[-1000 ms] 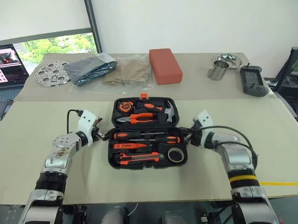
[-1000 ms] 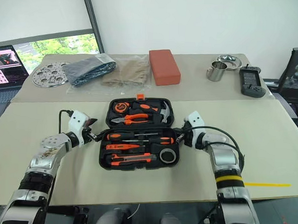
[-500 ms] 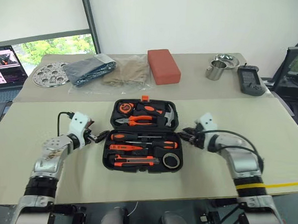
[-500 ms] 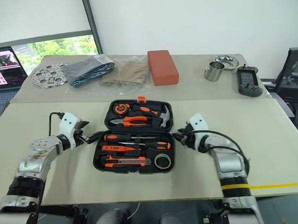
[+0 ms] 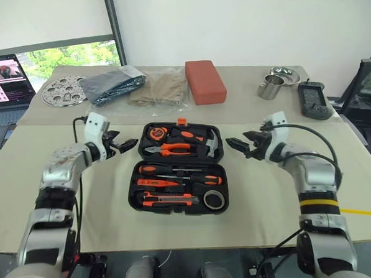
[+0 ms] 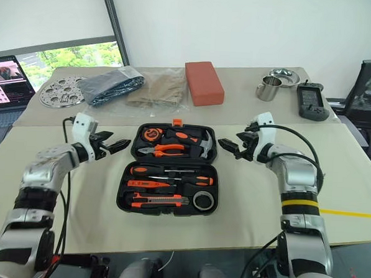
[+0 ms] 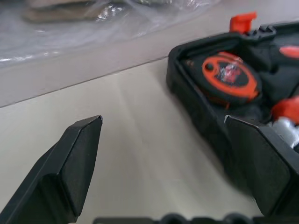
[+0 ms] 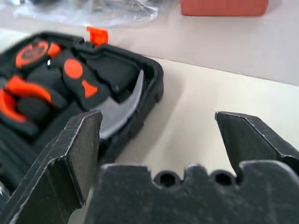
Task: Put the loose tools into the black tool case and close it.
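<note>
My left jaws (image 5: pixel 128 146) stand wide apart and hold nothing, hovering just off the black tool case (image 5: pixel 179 167) at its ten o'clock corner; my right jaws (image 5: pixel 237 143) are spread just as wide, empty too, off the case's two o'clock corner. Both forearms reach in from the sides, raised above the table (image 5: pixel 263 199), each pointing inward toward the far half of the case and slightly downward. The case lies open and flat at the middle of the table. Its near half carries the screwdrivers (image 5: pixel 180 174), the utility knife (image 5: pixel 168 200) and the tape roll (image 5: pixel 216 200) in their recesses; its far half carries the pliers (image 5: pixel 169 148), tape measure (image 5: pixel 155 132) and hammer (image 5: pixel 207 137). From my left wrist I see the tape measure close up beside the orange latch (image 7: pixel 242 21), with bare table between my fingers (image 7: pixel 77 158). From my right wrist I see the hammer's curved claw (image 8: pixel 120 114) in the case's corner. The red block (image 5: pixel 205 81) sits at twelve o'clock.
</note>
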Robot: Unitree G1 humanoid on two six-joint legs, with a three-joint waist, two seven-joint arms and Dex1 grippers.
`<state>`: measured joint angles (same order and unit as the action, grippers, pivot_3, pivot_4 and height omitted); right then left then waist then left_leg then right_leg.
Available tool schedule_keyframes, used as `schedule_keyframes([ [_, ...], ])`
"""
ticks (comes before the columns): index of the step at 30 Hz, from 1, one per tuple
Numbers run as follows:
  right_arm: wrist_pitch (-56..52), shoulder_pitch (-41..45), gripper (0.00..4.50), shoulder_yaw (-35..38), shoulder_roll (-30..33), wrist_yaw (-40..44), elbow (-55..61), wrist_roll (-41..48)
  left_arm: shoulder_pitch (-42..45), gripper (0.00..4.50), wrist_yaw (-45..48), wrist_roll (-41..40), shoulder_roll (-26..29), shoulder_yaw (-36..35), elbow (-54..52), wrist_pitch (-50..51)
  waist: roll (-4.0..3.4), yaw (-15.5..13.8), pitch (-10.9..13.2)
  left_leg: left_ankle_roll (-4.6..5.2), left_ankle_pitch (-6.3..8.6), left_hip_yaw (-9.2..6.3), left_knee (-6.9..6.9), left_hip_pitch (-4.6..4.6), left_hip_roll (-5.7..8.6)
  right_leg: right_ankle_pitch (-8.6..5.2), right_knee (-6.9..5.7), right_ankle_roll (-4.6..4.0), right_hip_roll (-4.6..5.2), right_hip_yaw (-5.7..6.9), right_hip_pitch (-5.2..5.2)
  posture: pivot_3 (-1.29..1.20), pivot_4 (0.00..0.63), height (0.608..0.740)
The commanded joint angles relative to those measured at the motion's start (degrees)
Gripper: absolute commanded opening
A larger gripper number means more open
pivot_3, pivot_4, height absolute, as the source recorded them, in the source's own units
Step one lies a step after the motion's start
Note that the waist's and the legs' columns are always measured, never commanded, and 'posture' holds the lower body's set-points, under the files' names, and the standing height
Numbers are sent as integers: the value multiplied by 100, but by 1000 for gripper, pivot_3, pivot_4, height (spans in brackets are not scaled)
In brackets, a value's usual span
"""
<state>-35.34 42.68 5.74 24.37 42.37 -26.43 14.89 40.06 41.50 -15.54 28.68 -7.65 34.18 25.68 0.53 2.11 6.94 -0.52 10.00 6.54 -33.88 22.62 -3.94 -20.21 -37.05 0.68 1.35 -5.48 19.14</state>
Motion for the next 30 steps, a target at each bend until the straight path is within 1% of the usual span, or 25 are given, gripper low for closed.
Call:
schedule_keyframes([
  [1,-506,312,4469,223,-157,-185,-277,293,647,4500,-61,37,-158,36,751,316,0,0,0,-22,-13,0,-3,8,0,0,-1,0,0,0,5,0,150,740],
  [4,-1025,385,4469,273,-231,-85,-416,521,1031,4500,-17,8,-296,28,1384,605,-1,1,0,-32,-19,1,-4,15,1,0,0,0,0,2,10,0,150,740],
  [7,-1175,428,3740,313,-283,-41,-465,654,1300,4500,7,-10,-339,-69,1930,593,-1,6,0,-37,-23,1,-2,17,0,0,-1,0,-1,6,12,0,150,740],
  [8,-1149,460,3325,307,-283,-44,-511,648,1373,4500,-11,0,-347,-97,2092,540,-1,13,-1,-39,-24,1,-2,17,0,0,0,0,-2,7,13,0,150,740],
  [9,-1106,486,3004,285,-274,-22,-549,631,1438,4500,-21,9,-356,-120,2225,489,-1,17,-1,-41,-25,1,-1,17,0,0,0,1,-2,7,14,0,150,740],
  [11,-1061,537,2200,269,-265,-3,-618,613,1546,3948,-12,21,-377,-144,2413,402,-1,25,-1,-44,-27,0,-1,16,0,-1,0,1,-3,8,14,0,150,740],
  [12,-1036,555,1985,227,-254,25,-642,583,1595,3798,30,25,-403,-142,2474,377,-1,25,-1,-44,-27,0,-1,16,0,-1,0,1,-3,8,15,0,150,740],
  [13,-1013,566,1560,185,-248,56,-661,554,1633,3341,83,39,-424,-129,2526,362,-1,22,0,-44,-27,0,-1,16,0,-1,-2,1,-3,9,14,0,150,740],
  [14,-1001,572,1283,157,-258,68,-668,537,1653,3000,108,89,-444,-86,2577,322,-1,19,-1,-44,-27,0,-1,16,0,-1,-2,1,-3,11,14,0,150,740],
  [17,-995,586,160,135,-290,81,-682,517,1684,1772,138,141,-466,-67,2685,264,-2,14,-1,-44,-27,1,-1,16,1,-1,-3,1,-3,12,14,0,150,740],
  [18,-996,589,5,129,-295,84,-680,512,1686,1420,168,128,-465,-86,2700,274,-2,13,-2,-44,-27,1,-1,16,1,-1,-3,1,-3,13,13,0,150,740],
  [20,-986,620,0,109,-301,105,-707,501,1647,715,277,119,-434,-92,2697,301,-3,13,-2,-45,-27,1,-3,14,1,-1,-4,1,-2,14,10,0,150,740],
  [22,-987,631,0,97,-299,122,-717,497,1576,297,439,113,-389,-86,2647,328,-3,14,-2,-44,-27,1,-3,14,1,-1,-4,1,-3,15,10,0,150,740],
  [25,-983,631,0,71,-289,154,-734,484,1475,95,728,53,-320,-124,2602,363,-3,19,-2,-44,-27,0,-2,14,1,-1,-4,1,-3,16,10,0,150,740],
  [28,-936,649,0,59,-285,171,-784,459,1368,37,960,6,-262,-164,2546,339,-3,31,-2,-46,-28,1,-2,14,0,-1,-4,1,-3,15,11,0,150,740],
  [30,-848,684,0,73,-300,156,-840,439,1317,7,933,-36,-256,-245,2536,247,-4,37,-2,-46,-28,1,-2,14,0,-1,-3,1,-3,15,11,0,150,740],
])
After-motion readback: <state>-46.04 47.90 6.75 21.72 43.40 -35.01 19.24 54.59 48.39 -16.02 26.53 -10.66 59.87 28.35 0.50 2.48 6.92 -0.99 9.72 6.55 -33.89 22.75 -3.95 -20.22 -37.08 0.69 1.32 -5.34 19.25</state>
